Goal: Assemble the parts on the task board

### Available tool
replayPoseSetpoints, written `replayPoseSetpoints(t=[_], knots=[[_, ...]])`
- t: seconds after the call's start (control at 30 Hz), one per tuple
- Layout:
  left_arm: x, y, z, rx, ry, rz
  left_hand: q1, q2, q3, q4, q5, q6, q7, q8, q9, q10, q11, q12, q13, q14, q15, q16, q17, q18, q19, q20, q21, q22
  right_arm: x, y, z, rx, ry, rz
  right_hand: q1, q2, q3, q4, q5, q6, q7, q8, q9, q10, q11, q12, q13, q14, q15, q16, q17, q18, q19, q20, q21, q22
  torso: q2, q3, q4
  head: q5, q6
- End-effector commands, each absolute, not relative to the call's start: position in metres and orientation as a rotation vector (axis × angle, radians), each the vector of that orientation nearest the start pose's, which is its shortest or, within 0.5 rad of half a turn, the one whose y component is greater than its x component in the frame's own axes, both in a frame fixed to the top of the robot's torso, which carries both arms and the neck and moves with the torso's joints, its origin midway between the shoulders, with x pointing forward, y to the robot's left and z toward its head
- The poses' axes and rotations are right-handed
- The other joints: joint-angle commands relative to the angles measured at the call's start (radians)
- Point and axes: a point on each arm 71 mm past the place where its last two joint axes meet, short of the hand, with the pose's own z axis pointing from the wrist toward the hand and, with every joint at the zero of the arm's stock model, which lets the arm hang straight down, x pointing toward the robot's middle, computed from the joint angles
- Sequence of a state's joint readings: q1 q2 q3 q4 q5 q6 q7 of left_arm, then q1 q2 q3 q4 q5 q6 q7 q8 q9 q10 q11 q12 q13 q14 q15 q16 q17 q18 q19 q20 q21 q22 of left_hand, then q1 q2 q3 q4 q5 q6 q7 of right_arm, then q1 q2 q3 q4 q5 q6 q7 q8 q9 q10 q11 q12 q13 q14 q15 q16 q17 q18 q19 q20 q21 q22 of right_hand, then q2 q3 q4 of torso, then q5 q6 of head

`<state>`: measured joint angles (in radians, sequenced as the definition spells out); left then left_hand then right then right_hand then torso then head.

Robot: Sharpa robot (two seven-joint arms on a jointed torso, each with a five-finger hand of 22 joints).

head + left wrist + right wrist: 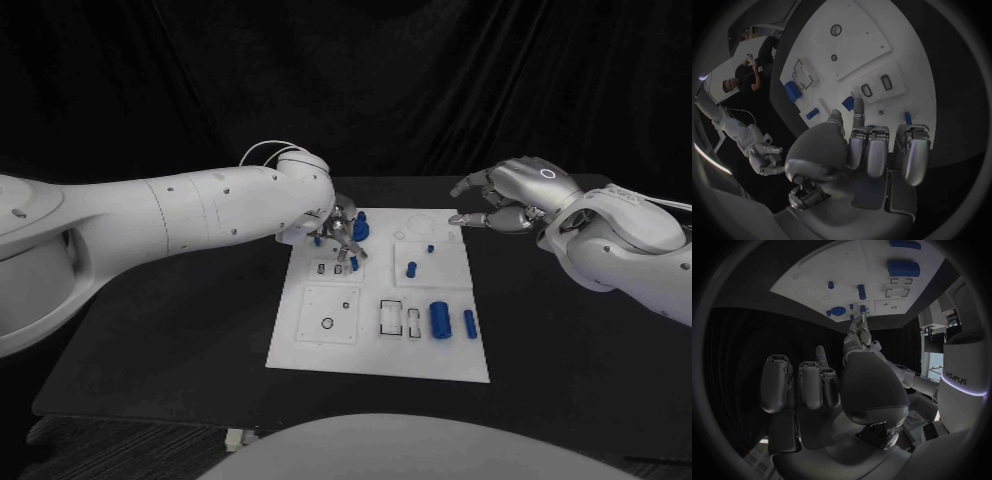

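White and flat, the task board (378, 345) is a rectangular plate lying in the middle of the black tabletop (173, 340), its surface broken into square panels with dark-outlined rectangular and round recesses. Small blue parts sit on it: a stout cylinder (440, 320) and a slimmer bar (469, 324) side by side near the right edge of the near half, a short peg (411, 268) in the far-right panel, and a chunkier rounded piece (361, 229) at the far-left corner.

Silver and smooth, the left hand (338, 234) hangs over that far-left corner (just beside the rounded piece). Its fingers point down at the board; in the left wrist view two fingertips (858, 118) reach close to a small blue part (847, 103), but whether they pinch it cannot be told.

Off the board's far-right corner, the right hand (505, 195) hovers above the tabletop, well apart from the blue parts. Its thumb and a fingertip are brought close together, the other fingers curled in, and nothing shows between them.
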<state>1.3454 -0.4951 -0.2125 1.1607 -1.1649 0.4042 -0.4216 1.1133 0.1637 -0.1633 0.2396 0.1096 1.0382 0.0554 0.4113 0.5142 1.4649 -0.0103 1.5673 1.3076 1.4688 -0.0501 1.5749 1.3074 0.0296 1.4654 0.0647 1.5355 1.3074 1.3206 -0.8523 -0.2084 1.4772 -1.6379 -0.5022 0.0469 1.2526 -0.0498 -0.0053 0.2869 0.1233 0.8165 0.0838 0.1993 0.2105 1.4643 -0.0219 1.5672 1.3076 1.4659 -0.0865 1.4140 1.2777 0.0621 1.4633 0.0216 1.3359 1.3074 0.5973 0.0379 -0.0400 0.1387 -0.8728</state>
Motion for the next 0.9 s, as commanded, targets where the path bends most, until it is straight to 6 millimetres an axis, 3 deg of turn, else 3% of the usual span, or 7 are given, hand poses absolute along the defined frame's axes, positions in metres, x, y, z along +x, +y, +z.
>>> replayPoseSetpoints(t=[0.03,0.23,0.77,0.9], knots=[[0.53,0.143,-0.234,0.246,2.469,-0.253,0.014,0.002,0.011,-0.012,0.011,0.006,-0.002,-0.013,0.002,0.106,0.006,0.003,0.263,0.102,0.005,-0.004,0.263,-0.005,0.02,0.003,-0.006,0.182,0.486,-0.211,-0.175,-0.453,1.437,0.593,0.0,0.011,-0.002,-0.004,0.005,0.002,0.002,0.003,-0.001,0.106,0.008,0.004,0.263,0.056,0.006,0.002,0.0,-0.007,0.032,0.007,-0.001,0.189,-0.001,-0.0004,0.0005,-0.002,0.0],[0.531,0.141,-0.236,0.246,2.468,-0.264,0.019,0.003,0.016,-0.018,0.015,0.007,-0.002,-0.019,0.004,0.106,0.006,0.003,0.263,0.102,0.005,-0.004,0.263,-0.005,0.018,0.003,-0.007,0.18,0.486,-0.211,-0.175,-0.453,1.439,0.592,0.0,0.012,-0.002,-0.005,0.006,0.0,0.002,0.002,-0.002,0.106,0.008,0.004,0.263,0.056,0.006,0.001,-0.001,-0.007,0.032,0.007,-0.002,0.189,-0.002,-0.0016,0.0002,-0.003,0.0],[0.531,0.136,-0.244,0.258,2.493,-0.267,0.032,0.005,0.035,-0.037,0.025,0.008,-0.001,-0.038,0.008,0.106,0.006,0.003,0.263,0.102,0.005,-0.004,0.263,-0.004,0.014,0.004,-0.01,0.177,0.488,-0.211,-0.176,-0.451,1.446,0.583,0.001,0.013,-0.003,-0.006,0.007,0.0,0.003,0.002,-0.003,0.106,0.009,0.004,0.263,0.055,0.006,0.0,-0.005,-0.006,0.031,0.007,-0.005,0.188,-0.001,0.0012,-0.0014,-0.002,0.0],[0.531,0.135,-0.247,0.256,2.496,-0.266,0.021,0.005,0.037,-0.034,0.014,0.011,0.001,-0.046,0.011,0.106,0.007,0.003,0.263,0.102,0.006,-0.004,0.263,-0.003,0.014,0.004,-0.011,0.177,0.489,-0.212,-0.176,-0.45,1.449,0.581,0.001,0.014,-0.003,-0.006,0.007,0.0,0.003,0.002,-0.003,0.106,0.009,0.004,0.263,0.056,0.006,0.001,-0.003,-0.006,0.031,0.007,-0.005,0.188,-0.002,0.0016,-0.0001,-0.002,0.0]])
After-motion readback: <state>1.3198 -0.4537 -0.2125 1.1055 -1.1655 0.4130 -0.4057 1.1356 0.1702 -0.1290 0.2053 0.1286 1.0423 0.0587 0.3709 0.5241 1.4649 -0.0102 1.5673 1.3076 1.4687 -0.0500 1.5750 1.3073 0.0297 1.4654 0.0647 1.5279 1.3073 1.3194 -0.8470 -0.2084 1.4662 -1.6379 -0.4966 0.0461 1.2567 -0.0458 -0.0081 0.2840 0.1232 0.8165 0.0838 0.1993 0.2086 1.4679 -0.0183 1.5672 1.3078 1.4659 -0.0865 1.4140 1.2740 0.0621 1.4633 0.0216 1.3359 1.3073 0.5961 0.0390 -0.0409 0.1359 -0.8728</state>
